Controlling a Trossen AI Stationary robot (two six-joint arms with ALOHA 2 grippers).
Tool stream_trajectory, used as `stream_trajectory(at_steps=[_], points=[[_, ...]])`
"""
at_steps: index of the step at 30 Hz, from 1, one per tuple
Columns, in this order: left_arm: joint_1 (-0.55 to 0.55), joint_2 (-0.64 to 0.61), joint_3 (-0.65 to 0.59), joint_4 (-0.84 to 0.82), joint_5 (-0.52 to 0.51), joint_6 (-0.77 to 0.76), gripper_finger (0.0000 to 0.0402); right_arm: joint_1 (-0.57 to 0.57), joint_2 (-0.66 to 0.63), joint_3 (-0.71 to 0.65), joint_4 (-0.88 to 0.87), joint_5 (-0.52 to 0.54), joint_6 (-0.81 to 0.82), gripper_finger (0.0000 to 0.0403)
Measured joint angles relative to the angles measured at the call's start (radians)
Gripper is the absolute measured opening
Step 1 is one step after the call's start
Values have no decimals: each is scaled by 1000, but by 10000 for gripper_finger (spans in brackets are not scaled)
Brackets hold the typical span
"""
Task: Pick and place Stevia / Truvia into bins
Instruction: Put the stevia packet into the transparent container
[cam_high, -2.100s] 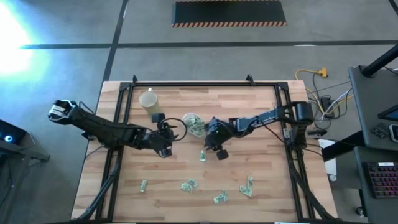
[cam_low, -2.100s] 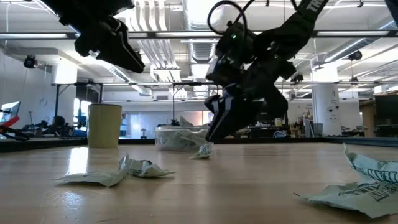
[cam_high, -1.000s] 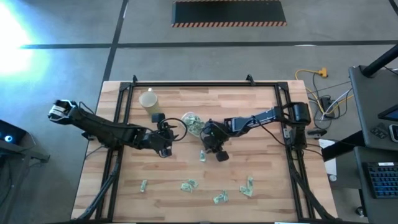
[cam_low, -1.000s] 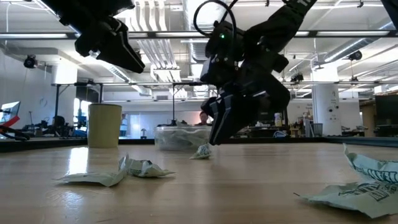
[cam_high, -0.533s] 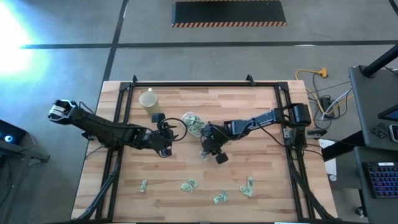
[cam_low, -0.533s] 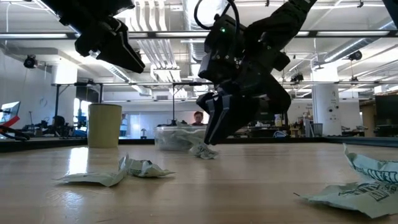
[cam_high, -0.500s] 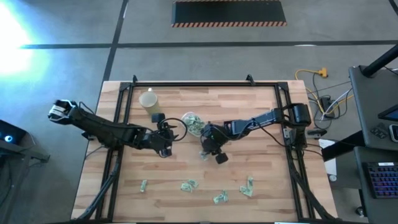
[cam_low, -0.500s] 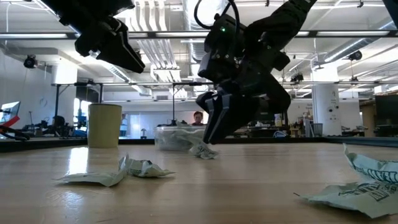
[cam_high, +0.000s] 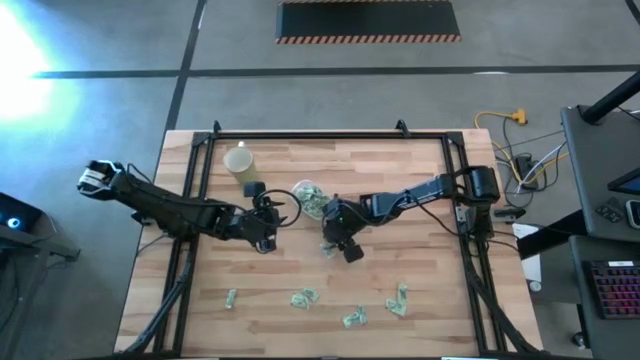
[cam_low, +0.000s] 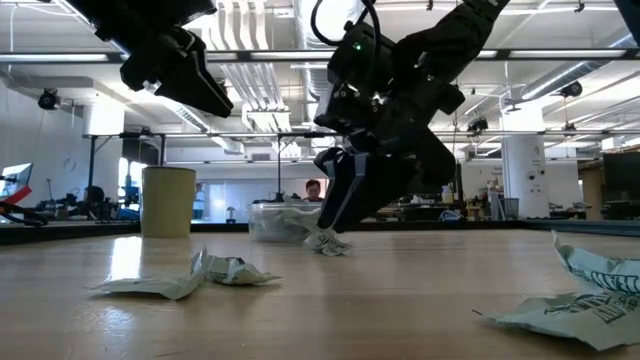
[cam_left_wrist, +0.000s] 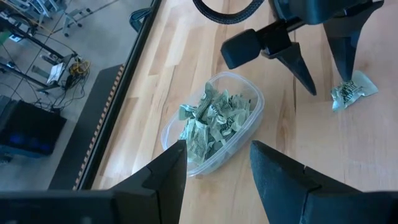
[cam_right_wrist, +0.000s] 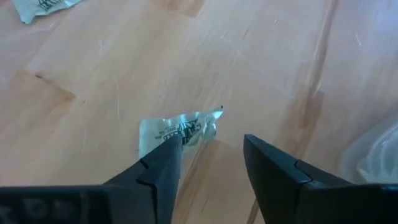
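— Stevia sachet (cam_right_wrist: 180, 132), where is it lying?
— On the table (cam_high: 400, 170), beside the clear tub (cam_left_wrist: 214, 124); the right tool (cam_right_wrist: 208, 165) is straddling it, fingers apart.
— Left tool (cam_left_wrist: 214, 168)?
— Hovering near the tub, fingers apart, gripping nothing.

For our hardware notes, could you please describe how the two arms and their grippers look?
Both arms are dark, jointed and slim. The left gripper and right gripper have tapered black fingers. A black cable loops above the right wrist, where a small green light glows.
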Motion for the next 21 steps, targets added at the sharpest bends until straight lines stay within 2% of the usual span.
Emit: stream_trajectory(at_steps=[8,21], points=[[0,0,0,0,0,0,160,2,9,0,16,-3,17,186],[0,0,0,1,0,0,160,14,9,0,20,-6,26,187]])
